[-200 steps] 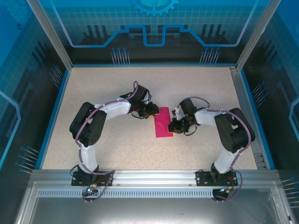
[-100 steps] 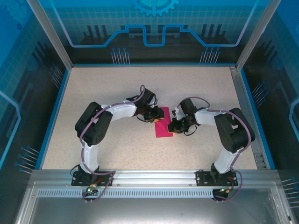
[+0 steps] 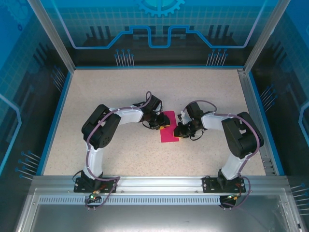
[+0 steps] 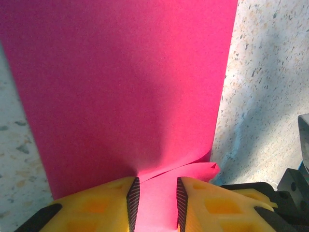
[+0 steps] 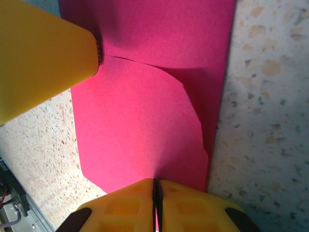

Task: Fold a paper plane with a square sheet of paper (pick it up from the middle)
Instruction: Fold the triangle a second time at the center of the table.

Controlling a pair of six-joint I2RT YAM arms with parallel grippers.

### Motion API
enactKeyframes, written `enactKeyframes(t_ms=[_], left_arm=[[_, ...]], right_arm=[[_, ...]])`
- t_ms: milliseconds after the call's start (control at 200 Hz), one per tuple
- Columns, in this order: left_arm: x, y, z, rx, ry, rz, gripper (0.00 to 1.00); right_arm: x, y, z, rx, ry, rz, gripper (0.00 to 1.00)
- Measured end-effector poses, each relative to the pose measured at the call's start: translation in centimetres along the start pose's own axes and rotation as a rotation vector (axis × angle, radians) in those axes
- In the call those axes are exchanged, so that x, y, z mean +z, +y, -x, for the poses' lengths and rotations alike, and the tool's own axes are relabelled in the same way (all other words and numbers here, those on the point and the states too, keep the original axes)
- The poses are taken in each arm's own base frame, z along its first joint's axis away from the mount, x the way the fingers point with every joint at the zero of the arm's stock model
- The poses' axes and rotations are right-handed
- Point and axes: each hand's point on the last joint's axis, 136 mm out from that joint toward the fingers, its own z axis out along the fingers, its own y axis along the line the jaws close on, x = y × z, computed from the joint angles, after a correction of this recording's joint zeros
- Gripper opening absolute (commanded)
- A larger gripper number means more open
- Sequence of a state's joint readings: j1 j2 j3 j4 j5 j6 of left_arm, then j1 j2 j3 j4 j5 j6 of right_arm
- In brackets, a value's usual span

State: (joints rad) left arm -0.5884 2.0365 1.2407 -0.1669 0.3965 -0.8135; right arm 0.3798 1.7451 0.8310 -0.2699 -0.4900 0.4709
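Top external view puts the square sheet of paper point(image 3: 169, 135), partly folded, flat at the middle of the counter point(image 3: 106, 92), between the two claws. The right claw point(image 5: 157, 186) is pinched shut on the sheet's near right edge, where a curved flap lies over the layer below. The left claw point(image 4: 154, 191) stands narrowly parted astride a raised flap near the middle of the sheet; whether its pads actually press the paper I cannot tell.

By my judgement the sheet is very light, thin and limp. It takes a crease for good, would crumple or tear under a hard pull, and would slide easily on the speckled counter. The best hold is an edge or a lifted flap, with the other claw pinning the rest.

No brand, label or writing can be read on the paper or the claws.
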Motion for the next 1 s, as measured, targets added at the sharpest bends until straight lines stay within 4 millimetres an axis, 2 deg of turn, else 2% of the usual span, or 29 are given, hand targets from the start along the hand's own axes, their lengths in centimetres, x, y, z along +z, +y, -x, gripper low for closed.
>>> enactKeyframes(t_ms=[160, 380, 590, 655, 775, 1000], left_arm=[[0.0, 0.1, 0.1, 0.000, -0.003, 0.003, 0.30], [0.0, 0.1, 0.1, 0.000, -0.006, 0.006, 0.30], [0.0, 0.1, 0.1, -0.001, -0.005, 0.007, 0.30], [0.0, 0.1, 0.1, 0.000, -0.006, 0.007, 0.30], [0.0, 0.1, 0.1, 0.000, -0.006, 0.007, 0.30], [0.0, 0.2, 0.1, -0.001, -0.007, 0.009, 0.29]], right_arm=[[-0.4, 0.2, 0.1, 0.002, -0.011, -0.001, 0.18], [-1.6, 1.6, 0.2, -0.021, -0.039, 0.020, 0.19], [-0.9, 3.3, 1.0, -0.060, -0.027, 0.040, 0.17], [-0.3, 3.1, 1.1, -0.059, -0.017, 0.031, 0.16], [1.0, 1.4, 0.6, -0.027, 0.017, -0.013, 0.15], [1.0, 1.3, 0.4, -0.035, 0.000, 0.000, 0.16]])
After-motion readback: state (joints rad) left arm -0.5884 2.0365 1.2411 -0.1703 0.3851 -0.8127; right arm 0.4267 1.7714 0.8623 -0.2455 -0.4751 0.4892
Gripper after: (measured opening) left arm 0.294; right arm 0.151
